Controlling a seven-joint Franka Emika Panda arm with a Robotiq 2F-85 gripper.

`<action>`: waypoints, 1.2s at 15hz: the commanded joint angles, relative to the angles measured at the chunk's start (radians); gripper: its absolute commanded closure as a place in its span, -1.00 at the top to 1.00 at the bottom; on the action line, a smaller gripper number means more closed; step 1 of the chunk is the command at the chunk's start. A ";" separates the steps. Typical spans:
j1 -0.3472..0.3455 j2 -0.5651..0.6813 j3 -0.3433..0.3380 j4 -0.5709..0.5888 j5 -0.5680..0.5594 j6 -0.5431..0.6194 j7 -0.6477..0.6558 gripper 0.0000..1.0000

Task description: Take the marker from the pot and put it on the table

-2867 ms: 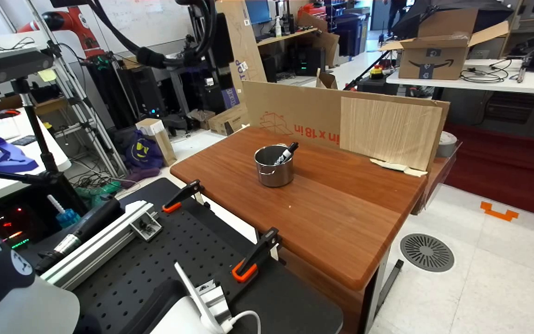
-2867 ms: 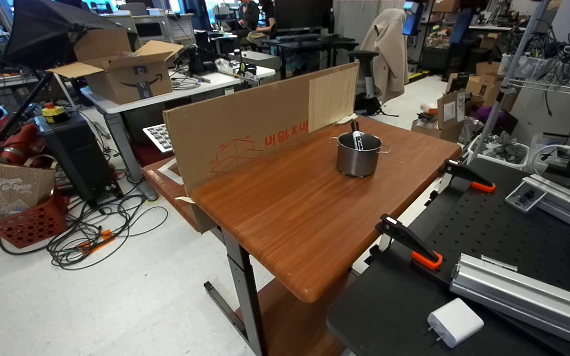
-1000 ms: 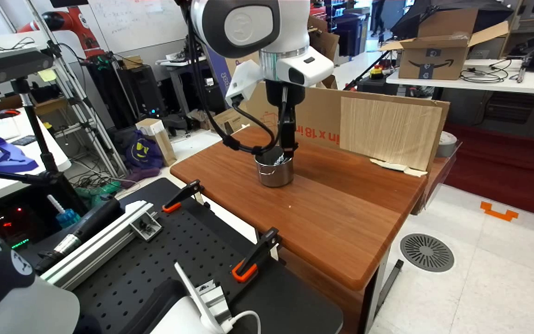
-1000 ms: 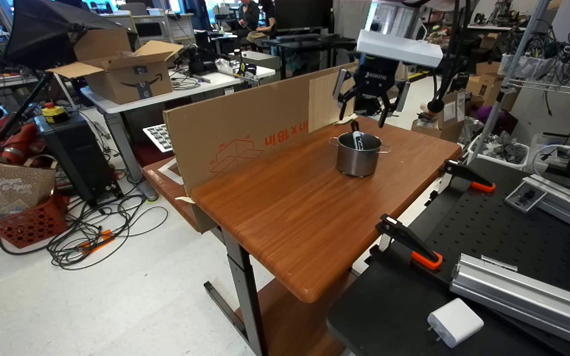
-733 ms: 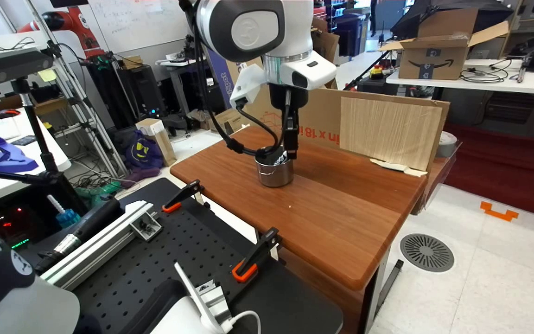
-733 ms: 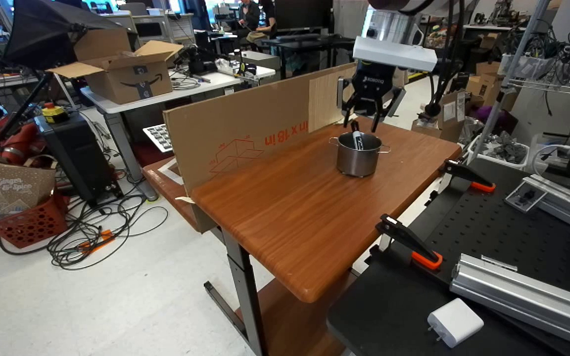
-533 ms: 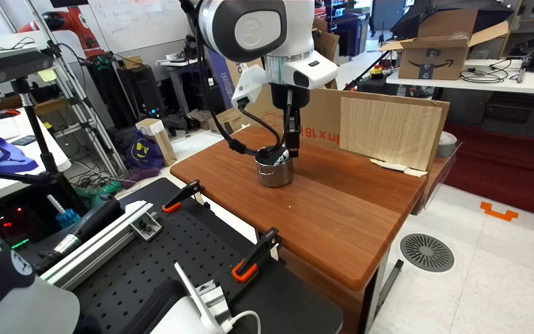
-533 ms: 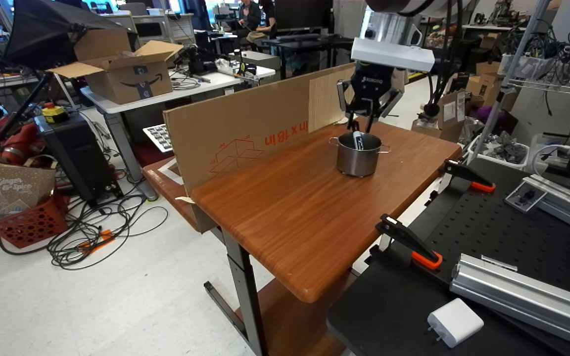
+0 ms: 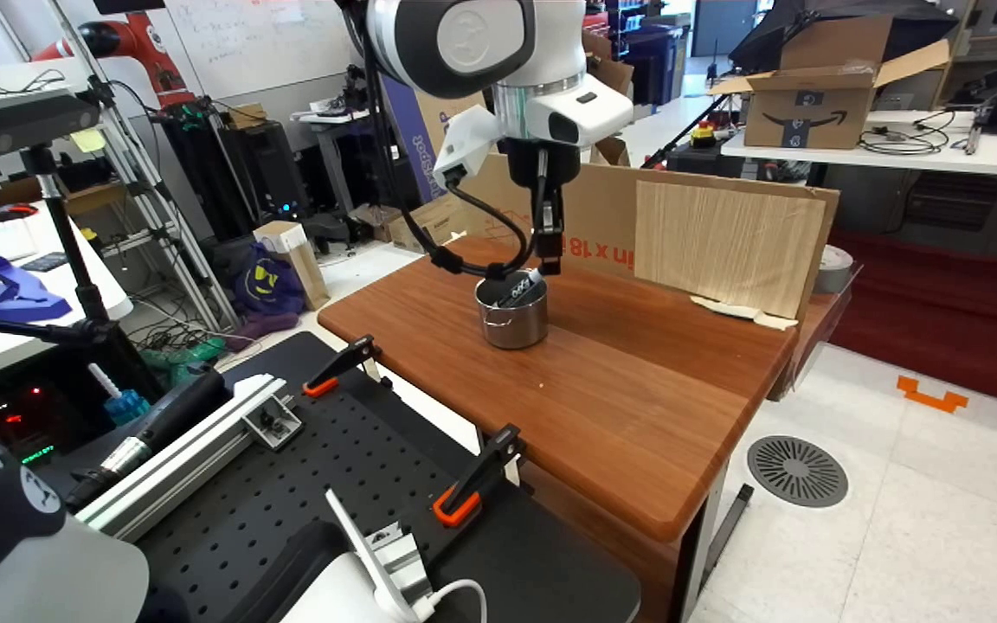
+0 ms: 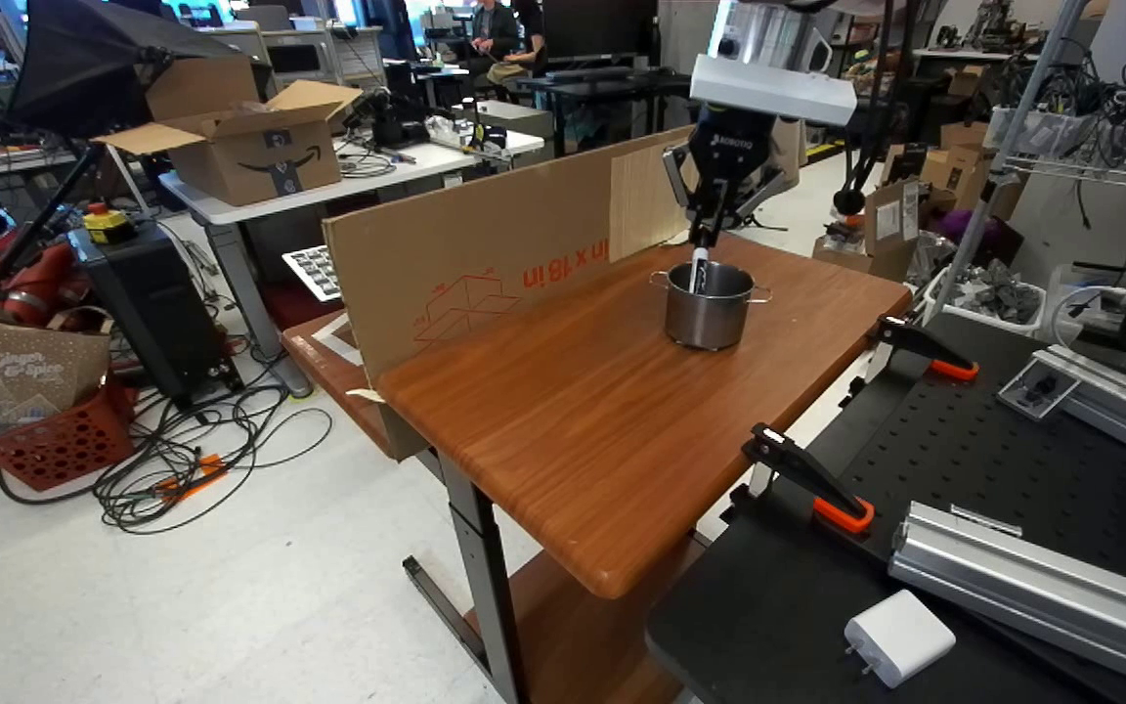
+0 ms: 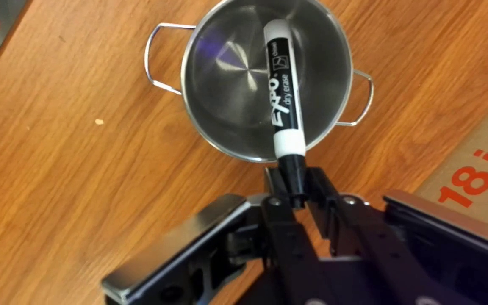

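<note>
The marker (image 11: 287, 97), black and white with a black cap, leans out of the silver pot (image 11: 210, 84) in the wrist view. My gripper (image 11: 297, 180) is shut on its cap, one finger on either side. In an exterior view the gripper (image 10: 705, 238) hangs just above the pot (image 10: 707, 323), with the marker (image 10: 698, 269) slanting down from it, its lower end still inside the rim. An exterior view also shows the marker (image 9: 520, 290) tilted below the fingertips. The pot stands upright on the reddish-brown table (image 10: 563, 411).
A cardboard sheet (image 10: 485, 254) stands upright along the table's far edge. Clamps (image 10: 807, 469) grip the edge of the black perforated bench (image 9: 334, 467). The pot's two wire handles stick out sideways, and cables (image 9: 447, 260) hang beside the wrist.
The gripper came down to the pot, its fingers came together on the marker's cap, and it has risen a little. The marker has lifted and shifted with it; the pot has stayed put.
</note>
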 commanded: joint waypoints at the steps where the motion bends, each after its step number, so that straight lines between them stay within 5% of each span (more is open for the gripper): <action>1: 0.005 -0.120 -0.014 -0.064 -0.023 -0.047 -0.012 -0.90; 9: -0.005 -0.367 0.039 -0.102 -0.056 -0.186 0.002 -0.90; 18: 0.072 -0.210 0.170 0.005 -0.134 -0.185 0.082 -0.90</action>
